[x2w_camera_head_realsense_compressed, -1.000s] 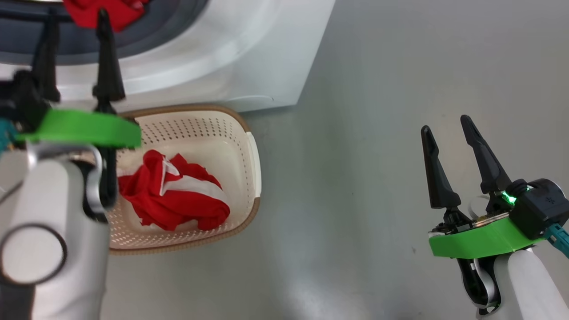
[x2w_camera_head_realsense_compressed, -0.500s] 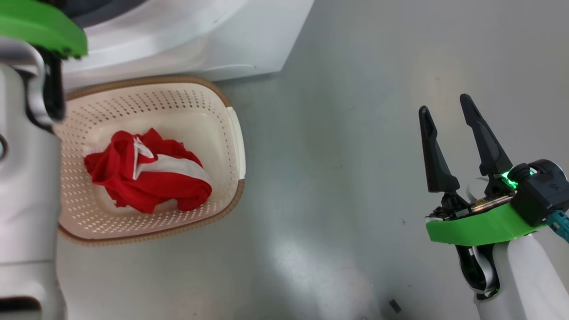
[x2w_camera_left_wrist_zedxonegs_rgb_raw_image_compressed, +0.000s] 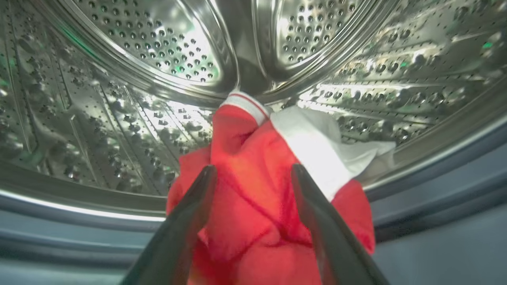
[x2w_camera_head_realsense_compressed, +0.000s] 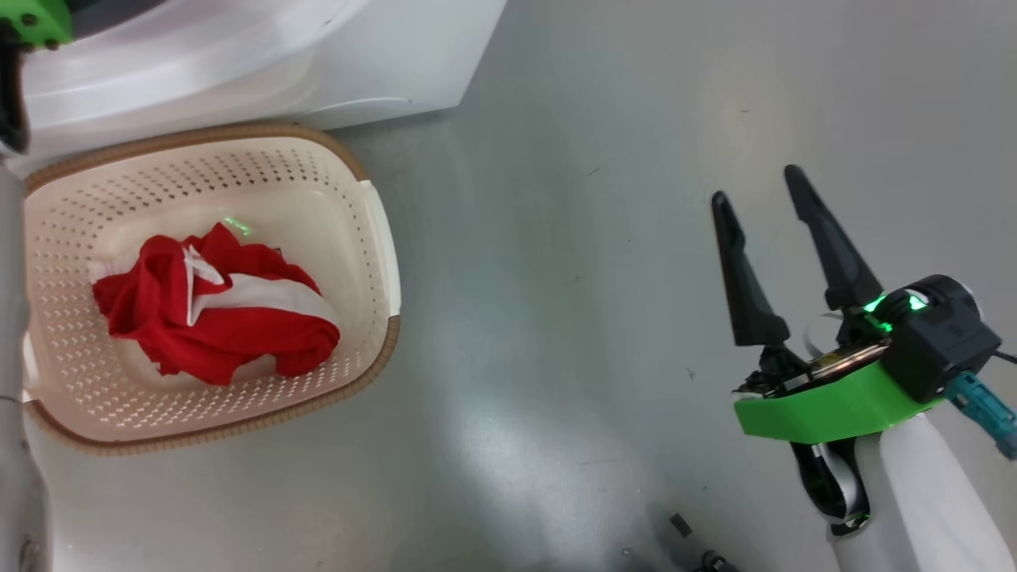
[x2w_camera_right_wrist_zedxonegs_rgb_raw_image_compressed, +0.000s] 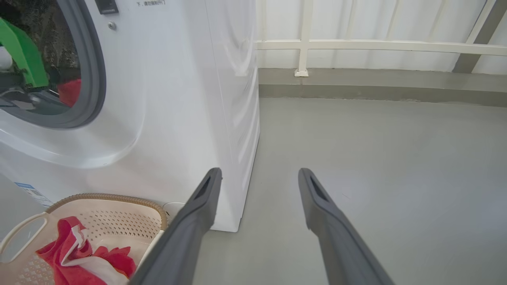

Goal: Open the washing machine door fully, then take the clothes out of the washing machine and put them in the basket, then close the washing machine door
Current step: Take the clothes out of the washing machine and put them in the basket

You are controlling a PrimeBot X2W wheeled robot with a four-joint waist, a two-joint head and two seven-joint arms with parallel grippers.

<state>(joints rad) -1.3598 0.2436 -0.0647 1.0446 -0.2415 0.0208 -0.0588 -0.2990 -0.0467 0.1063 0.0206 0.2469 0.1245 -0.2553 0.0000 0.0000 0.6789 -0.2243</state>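
Laundry half out: one red, white-striped garment [x2w_camera_head_realsense_compressed: 214, 334] in cream perforated basket [x2w_camera_head_realsense_compressed: 381, 238], second garment [x2w_camera_left_wrist_zedxonegs_rgb_raw_image_compressed: 245, 190] in steel drum [x2w_camera_left_wrist_zedxonegs_rgb_raw_image_compressed: 119, 99].
Spread left gripper [x2w_camera_left_wrist_zedxonegs_rgb_raw_image_compressed: 253, 168] flanks it at six o'clock; right gripper [x2w_camera_head_realsense_compressed: 756, 187] spread, idle.

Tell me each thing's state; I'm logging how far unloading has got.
washing machine: mouth open.
garment in drum: lying at the front, ungripped.
garment in basket: crumpled inside.
basket: upright on floor beside machine.
left hand: open, fingers flanking garment in drum.
right hand: open, empty, above floor.
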